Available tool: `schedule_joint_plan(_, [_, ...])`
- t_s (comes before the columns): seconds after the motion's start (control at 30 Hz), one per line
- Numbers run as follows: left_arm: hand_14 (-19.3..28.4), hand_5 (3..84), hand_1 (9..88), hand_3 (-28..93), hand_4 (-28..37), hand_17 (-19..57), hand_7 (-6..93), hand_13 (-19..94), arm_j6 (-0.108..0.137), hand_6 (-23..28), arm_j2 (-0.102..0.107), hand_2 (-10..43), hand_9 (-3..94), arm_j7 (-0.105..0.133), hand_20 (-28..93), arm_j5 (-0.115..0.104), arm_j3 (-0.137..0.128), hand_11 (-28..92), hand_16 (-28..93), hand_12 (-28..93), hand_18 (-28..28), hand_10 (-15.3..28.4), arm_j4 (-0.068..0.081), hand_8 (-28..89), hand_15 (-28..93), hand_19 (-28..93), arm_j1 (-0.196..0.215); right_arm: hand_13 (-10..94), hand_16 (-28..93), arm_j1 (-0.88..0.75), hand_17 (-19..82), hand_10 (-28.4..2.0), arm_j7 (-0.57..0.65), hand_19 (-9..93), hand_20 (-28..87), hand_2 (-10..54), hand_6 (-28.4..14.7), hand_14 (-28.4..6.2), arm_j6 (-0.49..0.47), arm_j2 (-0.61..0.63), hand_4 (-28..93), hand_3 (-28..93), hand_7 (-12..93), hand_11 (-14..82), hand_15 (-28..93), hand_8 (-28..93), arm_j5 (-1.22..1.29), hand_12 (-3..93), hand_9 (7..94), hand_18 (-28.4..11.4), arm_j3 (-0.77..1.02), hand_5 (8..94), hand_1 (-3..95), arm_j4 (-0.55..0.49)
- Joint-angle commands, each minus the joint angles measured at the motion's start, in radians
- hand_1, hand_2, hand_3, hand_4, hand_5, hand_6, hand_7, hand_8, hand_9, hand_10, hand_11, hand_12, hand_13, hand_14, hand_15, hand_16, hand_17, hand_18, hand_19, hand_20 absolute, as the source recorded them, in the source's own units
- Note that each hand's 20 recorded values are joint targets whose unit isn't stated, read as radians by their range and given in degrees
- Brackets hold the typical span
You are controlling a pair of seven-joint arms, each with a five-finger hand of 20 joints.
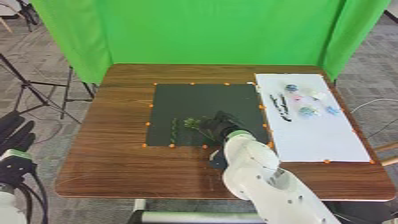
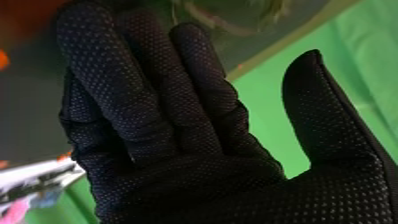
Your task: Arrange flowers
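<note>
In the head view, my right hand (image 1: pixel 218 125) is over the right part of the black mat (image 1: pixel 182 95), just beside a green leafy stem (image 1: pixel 191 122). A second, thin green stem (image 1: pixel 174 131) lies on the mat farther left. In the right wrist view, my right hand (image 2: pixel 178 185) has its fingers straight and the thumb apart, holding nothing; blurred green stems (image 2: pixel 218 20) are beyond the fingertips. My left hand (image 1: pixel 16 131) is beside the table's left edge with its fingers extended. Several small flowers, including a pale one (image 1: pixel 308 111) and a dark blue one (image 1: pixel 291 88), lie on the white mat (image 1: pixel 324 142).
Dark, thin branch-like pieces (image 1: pixel 281 107) lie on the white mat's left part. Orange markers line both mats on the brown table (image 1: pixel 115 170). A green curtain (image 1: pixel 204 35) hangs behind the table, and a black stand (image 1: pixel 40 87) is on the left.
</note>
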Motion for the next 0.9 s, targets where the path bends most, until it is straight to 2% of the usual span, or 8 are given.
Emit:
schedule_joint_plan(0.03, [16.0, 41.0, 21.8, 71, -28.3, -7.1, 24.6, 21, -0.018, 9.2, -0.003, 14.0, 31.9, -0.011, 9, 0.002, 0.006, 30, -11, 10, 13.6, 15.4, 0.003, -13, 49, 35, 0.0, 74, 25, -0.016, 28, -24.7, -0.029, 68, 48, 16.3, -14.2, -17.5, 0.018, -0.007, -17, 73, 64, 12.7, 48, -15, 0.044, 12.2, 75.0, -28.4, -0.014, 54.3, 15.0, -0.03])
schedule_joint_plan(0.2, [16.0, 41.0, 21.8, 71, -28.3, -7.1, 24.5, 21, -0.018, 9.3, -0.002, 14.1, 31.9, -0.021, 9, 0.006, 0.013, 30, -11, 10, 13.6, 15.3, 0.009, -13, 49, 35, -0.011, 73, 26, -0.019, 27, -24.8, -0.037, 67, 48, 16.5, -14.3, -17.7, 0.004, -0.018, -17, 73, 65, 12.9, 48, -15, 0.062, 12.0, 74.0, -28.4, -0.022, 54.1, 14.7, -0.032])
schedule_joint_plan(0.4, [16.1, 41.1, 21.8, 71, -28.3, -7.1, 24.5, 21, -0.023, 9.3, 0.0, 14.1, 31.9, -0.012, 9, -0.011, 0.005, 30, -11, 10, 13.6, 15.4, 0.008, -13, 49, 35, -0.002, 73, 25, -0.025, 26, -24.7, -0.033, 67, 48, 16.7, -14.3, -17.8, -0.014, -0.02, -17, 73, 64, 13.1, 49, -16, 0.062, 12.0, 73.7, -28.4, -0.021, 54.1, 14.4, -0.033])
schedule_joint_plan(0.47, [16.1, 41.0, 21.8, 71, -28.3, -7.1, 24.6, 21, -0.027, 9.2, -0.006, 14.1, 32.0, -0.017, 9, -0.007, 0.005, 30, -11, 9, 13.6, 15.5, 0.01, -13, 49, 35, -0.003, 73, 25, -0.025, 27, -24.6, -0.004, 67, 48, 16.7, -14.3, -17.8, -0.024, -0.017, -17, 73, 63, 13.1, 49, -16, 0.045, 12.0, 73.9, -28.4, -0.022, 54.3, 14.5, -0.034])
schedule_joint_plan(0.57, [16.0, 41.0, 21.8, 71, -28.3, -7.1, 24.7, 21, -0.023, 9.2, -0.007, 14.1, 31.9, -0.01, 9, -0.012, 0.001, 30, -11, 9, 13.6, 15.5, 0.008, -13, 49, 35, 0.0, 74, 25, -0.023, 27, -24.7, 0.027, 67, 49, 16.8, -14.3, -17.7, -0.041, -0.013, -17, 72, 62, 13.2, 49, -16, 0.053, 12.1, 74.9, -28.4, 0.0, 55.7, 14.7, -0.036])
schedule_joint_plan(0.67, [16.0, 41.0, 21.8, 71, -28.3, -7.0, 24.5, 21, -0.025, 9.3, -0.013, 14.1, 31.9, -0.01, 9, -0.009, -0.003, 30, -11, 9, 13.6, 15.4, 0.006, -14, 49, 35, 0.006, 74, 24, -0.031, 28, -24.7, 0.028, 67, 49, 16.8, -14.2, -17.5, 0.0, 0.025, -17, 72, 60, 13.0, 49, -16, 0.014, 12.1, 75.6, -28.4, 0.032, 56.6, 15.3, -0.058])
schedule_joint_plan(0.8, [16.0, 41.0, 21.8, 71, -28.3, -7.1, 24.5, 21, -0.023, 9.3, -0.021, 14.1, 32.0, 0.003, 9, -0.018, -0.014, 30, -11, 9, 13.5, 15.4, -0.005, -13, 49, 35, 0.032, 75, 24, -0.04, 28, -25.2, 0.043, 67, 49, 16.5, -14.5, -17.9, 0.023, 0.048, -16, 72, 57, 12.7, 48, -15, 0.059, 12.0, 75.7, -28.4, 0.114, 56.9, 15.2, -0.107])
schedule_joint_plan(0.9, [16.0, 41.0, 21.8, 71, -28.3, -7.0, 24.5, 21, -0.02, 9.2, -0.02, 14.2, 32.0, 0.011, 9, -0.022, -0.005, 30, -11, 9, 13.5, 15.4, -0.006, -13, 49, 35, 0.027, 75, 23, -0.041, 28, -25.9, 0.018, 67, 49, 15.1, -14.5, -18.5, 0.017, 0.083, -16, 72, 56, 12.4, 47, -14, 0.054, 12.0, 75.0, -28.4, 0.184, 57.4, 15.9, -0.125])
